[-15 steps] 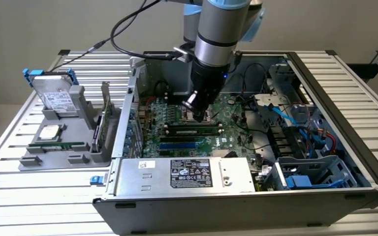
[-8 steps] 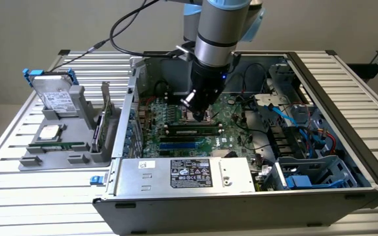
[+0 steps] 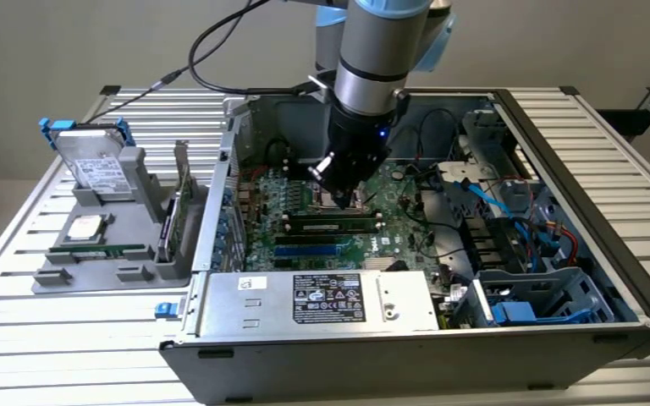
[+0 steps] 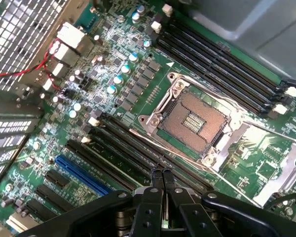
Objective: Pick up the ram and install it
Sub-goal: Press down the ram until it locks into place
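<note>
A long green ram stick (image 3: 327,224) with black chips sits along a black slot on the motherboard (image 3: 302,199) inside the open computer case. My gripper (image 3: 342,196) hangs just behind it in the exterior view, low over the board beside the processor socket (image 4: 195,121). In the wrist view the gripper (image 4: 162,174) is shut, its two black fingers (image 4: 157,185) pressed together with nothing visible between them, over the black memory slots (image 4: 133,148). What lies under the fingers is hidden. Another thin green strip (image 3: 97,251) lies in the grey holder at the exterior view's left.
The grey holder (image 3: 133,182) also carries a silver hard drive with blue rails (image 3: 88,161), a square silver chip (image 3: 85,227) and an upright card (image 3: 179,211). The case walls (image 3: 574,161), power supply (image 3: 314,300), blue cables (image 3: 517,211) and drive cage (image 3: 540,300) surround the board.
</note>
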You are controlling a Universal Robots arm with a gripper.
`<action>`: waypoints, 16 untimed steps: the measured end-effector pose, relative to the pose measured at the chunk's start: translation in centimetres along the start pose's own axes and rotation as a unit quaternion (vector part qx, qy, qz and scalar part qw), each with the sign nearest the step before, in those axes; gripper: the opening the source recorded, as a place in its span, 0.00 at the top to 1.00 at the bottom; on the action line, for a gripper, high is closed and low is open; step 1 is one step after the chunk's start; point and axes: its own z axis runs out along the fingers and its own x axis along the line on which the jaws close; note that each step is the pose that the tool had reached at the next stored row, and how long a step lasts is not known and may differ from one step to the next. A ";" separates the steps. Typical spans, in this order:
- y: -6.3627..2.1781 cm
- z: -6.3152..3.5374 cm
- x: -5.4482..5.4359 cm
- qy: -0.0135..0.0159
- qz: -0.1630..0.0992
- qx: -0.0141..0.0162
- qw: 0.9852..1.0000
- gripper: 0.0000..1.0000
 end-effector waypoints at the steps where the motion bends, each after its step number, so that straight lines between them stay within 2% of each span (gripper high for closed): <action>1: 0.00 0.00 0.0 -0.001 0.009 0.000 1.000 0.90; 5: 0.00 0.02 0.0 -0.004 0.038 -0.002 0.999 0.90; 10: 0.00 0.02 0.0 -0.008 0.064 -0.001 0.998 0.90; 16: 0.00 0.01 0.0 -0.010 0.090 0.001 0.996 0.90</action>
